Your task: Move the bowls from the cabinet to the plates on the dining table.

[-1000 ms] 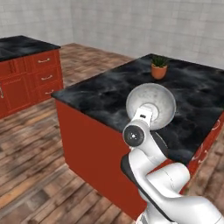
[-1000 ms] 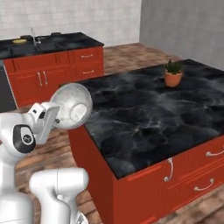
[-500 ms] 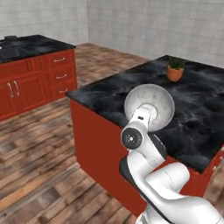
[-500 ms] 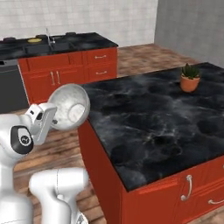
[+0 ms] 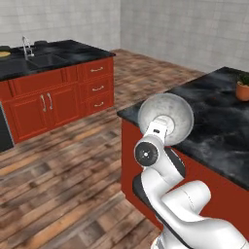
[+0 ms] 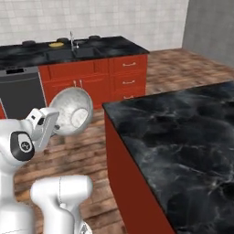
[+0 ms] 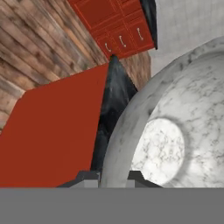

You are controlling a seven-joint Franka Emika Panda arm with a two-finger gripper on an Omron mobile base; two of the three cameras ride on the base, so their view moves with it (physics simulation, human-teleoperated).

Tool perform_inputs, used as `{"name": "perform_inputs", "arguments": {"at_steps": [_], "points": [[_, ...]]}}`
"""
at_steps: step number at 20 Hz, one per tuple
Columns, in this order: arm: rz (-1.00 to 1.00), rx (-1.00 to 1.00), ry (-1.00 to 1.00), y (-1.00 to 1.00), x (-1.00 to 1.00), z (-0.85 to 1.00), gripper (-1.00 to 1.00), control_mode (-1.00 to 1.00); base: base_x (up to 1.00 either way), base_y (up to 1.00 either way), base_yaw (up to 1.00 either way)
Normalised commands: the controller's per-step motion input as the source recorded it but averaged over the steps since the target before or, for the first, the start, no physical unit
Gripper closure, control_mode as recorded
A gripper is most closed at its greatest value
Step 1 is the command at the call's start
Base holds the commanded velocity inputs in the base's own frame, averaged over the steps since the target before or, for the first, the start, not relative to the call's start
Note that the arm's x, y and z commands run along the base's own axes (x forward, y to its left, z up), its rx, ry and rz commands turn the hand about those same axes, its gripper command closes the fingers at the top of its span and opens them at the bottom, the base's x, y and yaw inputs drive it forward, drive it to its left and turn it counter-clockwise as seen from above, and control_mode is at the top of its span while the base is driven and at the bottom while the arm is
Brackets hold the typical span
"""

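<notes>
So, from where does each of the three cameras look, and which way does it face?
Left base view: sits behind the arm's left, faces forward and down at the island; the arm rises at lower right, holding the grey bowl.
Right base view: behind the arm's right, faces the island and far counter; the arm rises at lower left.
Hand view: on the hand, looks along the gripper into the bowl; the fingertips show.
Shared: bowl and island appear in all three.
</notes>
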Motion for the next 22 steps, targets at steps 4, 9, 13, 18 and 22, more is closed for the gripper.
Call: {"name": "perform_inputs", "arguments": {"at_steps": [4, 9, 13, 18, 22], "points": [[0.0, 0.0, 0.0, 0.0, 0.0, 0.0, 1.0, 1.0, 0.95, 0.6, 0.12], [0.0, 0.0, 0.0, 0.0, 0.0, 0.0, 1.0, 1.0, 1.0, 0.62, 0.11], [0.0, 0.0, 0.0, 0.0, 0.0, 0.0, 1.0, 1.0, 1.0, 0.64, 0.11], [0.0, 0.0, 0.0, 0.0, 0.0, 0.0, 1.0, 1.0, 1.0, 0.6, 0.1], [0.0, 0.0, 0.0, 0.0, 0.0, 0.0, 1.0, 1.0, 1.0, 0.37, 0.07]]}}
